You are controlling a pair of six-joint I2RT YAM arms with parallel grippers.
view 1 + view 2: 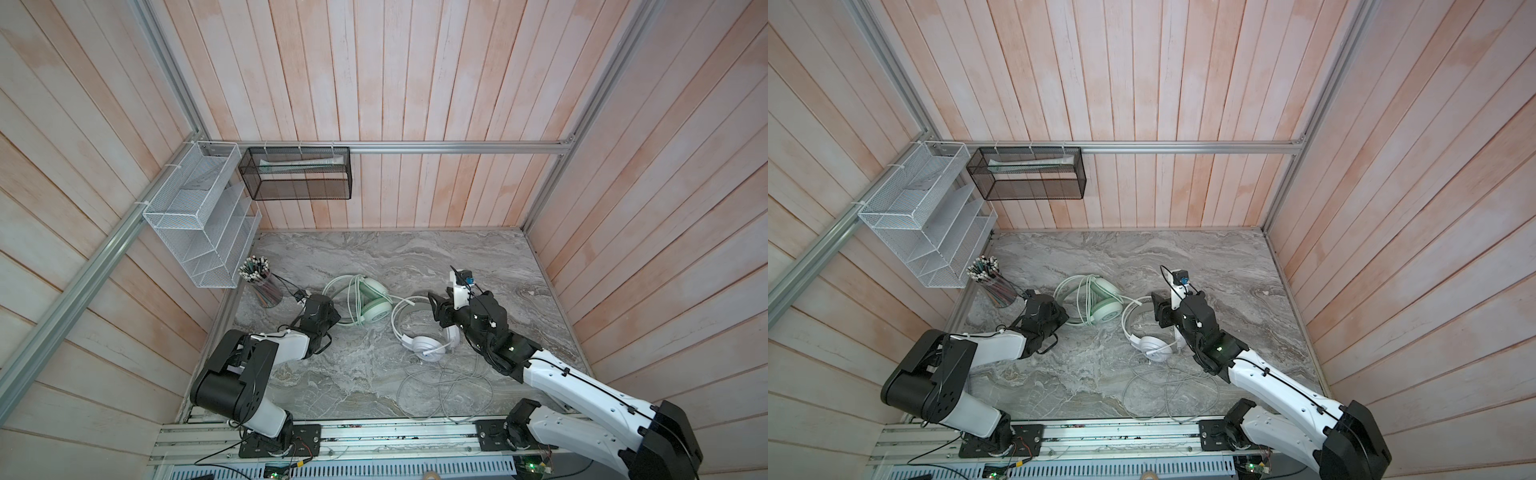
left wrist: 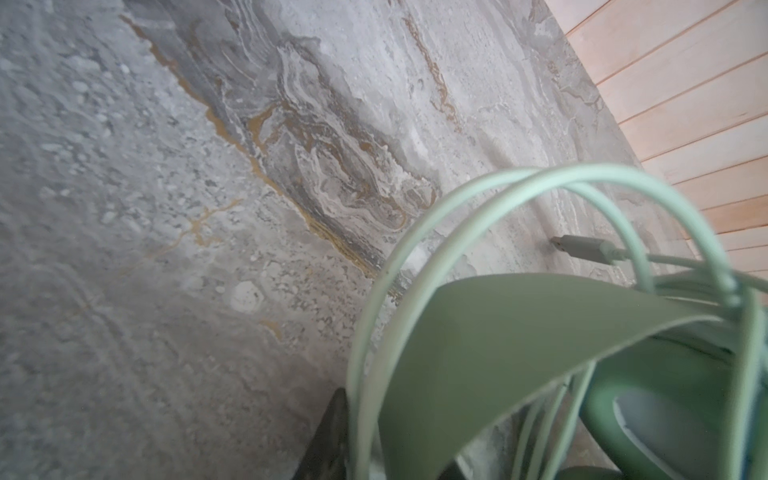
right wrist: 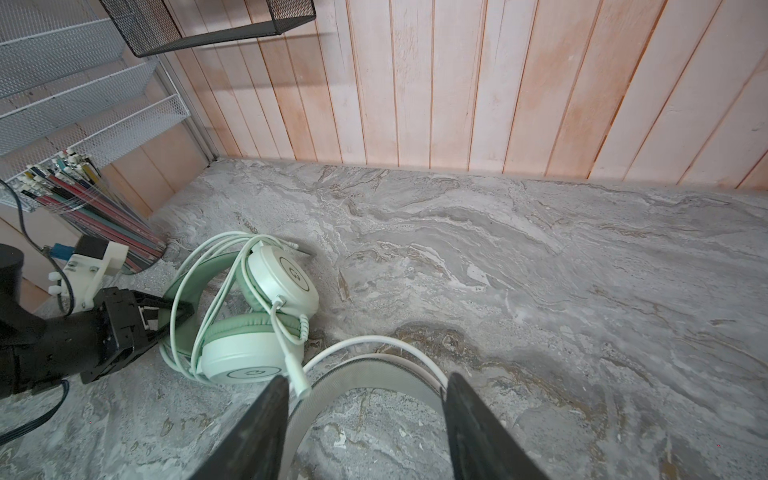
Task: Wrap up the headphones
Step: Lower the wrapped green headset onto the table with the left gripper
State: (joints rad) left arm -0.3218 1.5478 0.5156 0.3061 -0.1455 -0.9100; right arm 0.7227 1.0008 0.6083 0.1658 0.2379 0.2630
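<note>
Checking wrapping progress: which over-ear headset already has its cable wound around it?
The pale mint green padded headset; the white headset's thin cable sprawls loose on the grey marble tabletop.

Left arm (image 1: 286, 343) folded low, right arm (image 1: 561, 374) outstretched, right fingers (image 3: 469, 424) apart.

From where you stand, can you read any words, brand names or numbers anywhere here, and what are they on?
No text here can be read.
Green headphones: a round emblem on each ear cup, too small to read.
Tube in the black basket: any print is too small to read.
White headphones: no marking visible.
</note>
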